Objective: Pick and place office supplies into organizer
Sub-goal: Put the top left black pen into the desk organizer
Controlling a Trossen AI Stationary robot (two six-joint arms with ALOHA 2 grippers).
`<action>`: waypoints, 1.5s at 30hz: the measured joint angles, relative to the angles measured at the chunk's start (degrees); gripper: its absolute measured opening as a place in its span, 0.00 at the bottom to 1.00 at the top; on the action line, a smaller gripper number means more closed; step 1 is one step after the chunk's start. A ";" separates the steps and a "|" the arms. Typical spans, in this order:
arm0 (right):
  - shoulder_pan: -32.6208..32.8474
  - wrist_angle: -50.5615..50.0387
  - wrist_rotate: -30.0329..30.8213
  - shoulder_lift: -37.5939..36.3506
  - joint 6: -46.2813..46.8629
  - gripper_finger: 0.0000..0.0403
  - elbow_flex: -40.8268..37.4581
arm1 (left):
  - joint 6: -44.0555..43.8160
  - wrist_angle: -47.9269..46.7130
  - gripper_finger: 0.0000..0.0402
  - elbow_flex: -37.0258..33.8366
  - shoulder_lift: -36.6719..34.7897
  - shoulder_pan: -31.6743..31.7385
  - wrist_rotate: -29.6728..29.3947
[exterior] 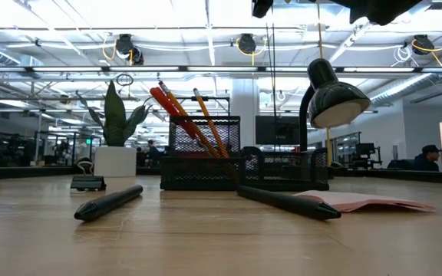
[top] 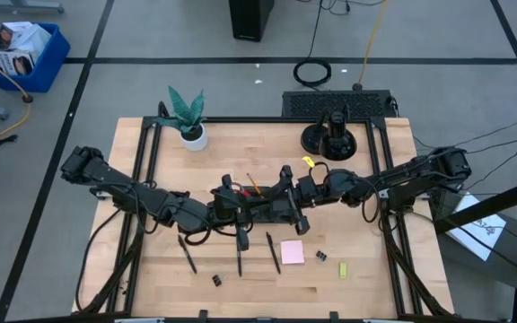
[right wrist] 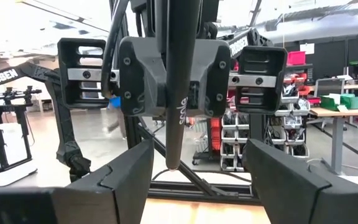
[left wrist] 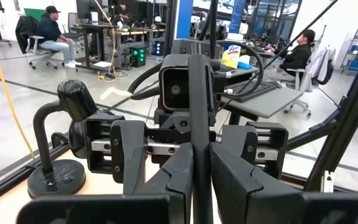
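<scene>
Near the middle of the bench sits the organizer (top: 260,208), mostly covered from above by the two arms that meet over it. From table height its black mesh walls (exterior: 206,165) show clearly, with orange pencils (exterior: 206,121) and something red leaning out of the taller compartment. The left gripper (right wrist: 178,93) hangs above this spot, its fingers clamped on a black pen (right wrist: 176,124) held upright with the tip pointing down. Facing it from just beside, the right gripper (right wrist: 197,171) has its fingers spread wide apart and holds nothing. Both grippers are well above the bench, and only dark arm parts show at the top of the low view. Toward the front edge lie three more black pens (top: 188,254), side by side but apart from one another. To their right lies the pink sticky-note pad (top: 292,252). One small binder clip (top: 319,257) rests just beside the pad, and another (top: 215,280) lies closer to the front edge, between two of the pens. A small yellow-green piece (top: 343,269) lies to the right of the pad. At the back edge stand a potted plant (top: 188,117), toward the left corner, and a black desk lamp (top: 328,136), toward the right.
</scene>
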 joint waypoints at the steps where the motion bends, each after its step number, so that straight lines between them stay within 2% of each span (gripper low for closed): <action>1: 0.00 0.01 0.00 0.00 0.17 0.62 0.00 | 0.02 0.00 0.13 0.00 0.00 0.00 0.00; 17: 2.36 -0.02 -0.14 0.02 0.46 0.62 -0.01 | 0.16 0.11 0.13 0.00 0.00 0.17 -0.02; 45: 0.48 1.52 0.02 0.09 0.64 0.62 0.81 | -0.20 0.41 0.13 0.00 -0.02 0.76 0.00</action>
